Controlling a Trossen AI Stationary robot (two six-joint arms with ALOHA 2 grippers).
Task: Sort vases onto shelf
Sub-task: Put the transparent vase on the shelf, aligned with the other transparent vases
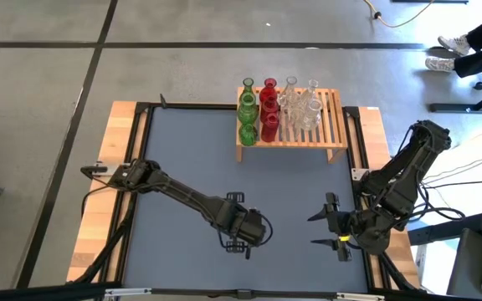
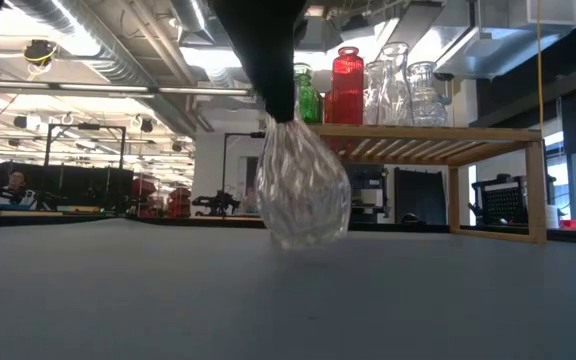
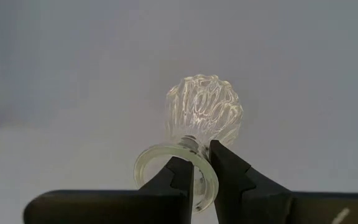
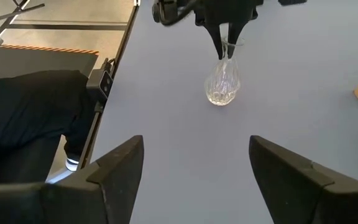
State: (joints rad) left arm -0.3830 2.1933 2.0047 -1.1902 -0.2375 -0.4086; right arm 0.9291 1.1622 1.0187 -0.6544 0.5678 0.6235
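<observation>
High view: the left tool (image 1: 250, 227) pinches the neck of one clear vase (image 4: 222, 84) over the open middle of the grey bench (image 1: 182, 150), with nothing between it and the wooden shelf (image 1: 331, 113) at the far edge. The right tool (image 1: 331, 230), fingers spread and empty, waits near the bench's right side. On the shelf stand three green vases (image 1: 247, 109), three red vases (image 1: 269, 107) and a cluster of clear vases (image 1: 301, 107) too overlapped to count.

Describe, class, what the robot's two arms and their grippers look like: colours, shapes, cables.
Both arms are dark, jointed and slim. The left gripper has two black wedge-shaped fingers. The right gripper has broad black fingers with flat angled faces. Black cables trail beside the right arm.
</observation>
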